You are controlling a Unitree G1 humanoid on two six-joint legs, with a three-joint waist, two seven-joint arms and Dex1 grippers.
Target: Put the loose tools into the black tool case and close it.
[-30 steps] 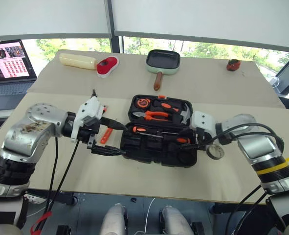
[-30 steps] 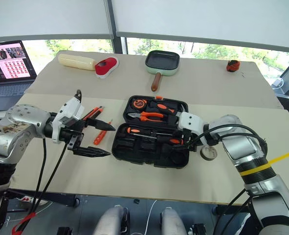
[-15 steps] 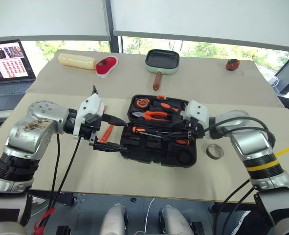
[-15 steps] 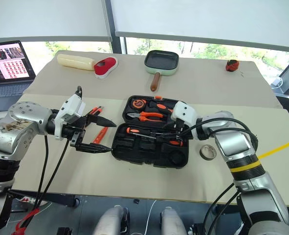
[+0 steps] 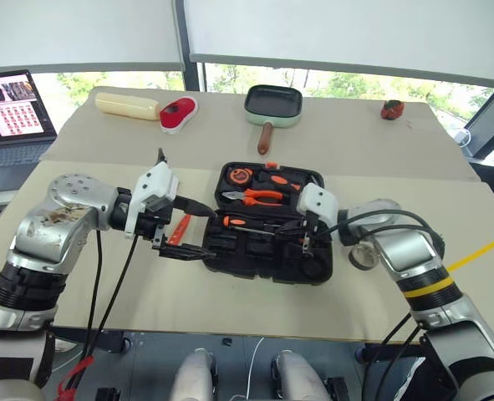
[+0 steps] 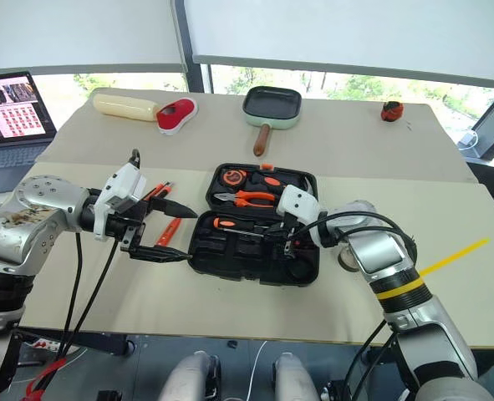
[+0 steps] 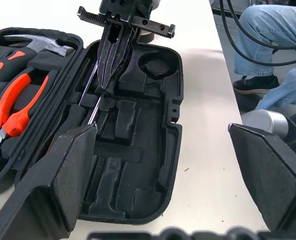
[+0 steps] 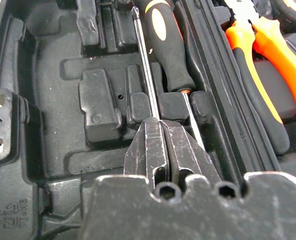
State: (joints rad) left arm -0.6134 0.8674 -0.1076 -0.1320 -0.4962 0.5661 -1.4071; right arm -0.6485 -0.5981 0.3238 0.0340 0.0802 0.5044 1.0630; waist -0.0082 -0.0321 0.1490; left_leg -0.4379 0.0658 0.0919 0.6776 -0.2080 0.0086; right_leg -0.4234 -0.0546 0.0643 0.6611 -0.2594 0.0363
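I read the job as roughly half done. The black plastic clamshell tool case (image 5: 272, 221) lies open in the middle of the pale bench (image 5: 397, 159), its far half already filled with orange-handled pliers (image 5: 255, 196), a tape measure and a hammer. In the near half lie 2 orange-and-black-handled screwdrivers, and my right claw (image 8: 163, 145) is shut tight with its tips pressed on a thin steel shaft beside one of the handles; whether it pinches the shaft or just pushes it down I cannot tell. My left claw (image 5: 192, 227) hangs wide open and empty at the case's left edge. Loose orange tools (image 6: 165, 224) remain on the bench behind it, and the small pale tape roll (image 5: 364, 256) sits just right of the case. The lid is not yet closed.
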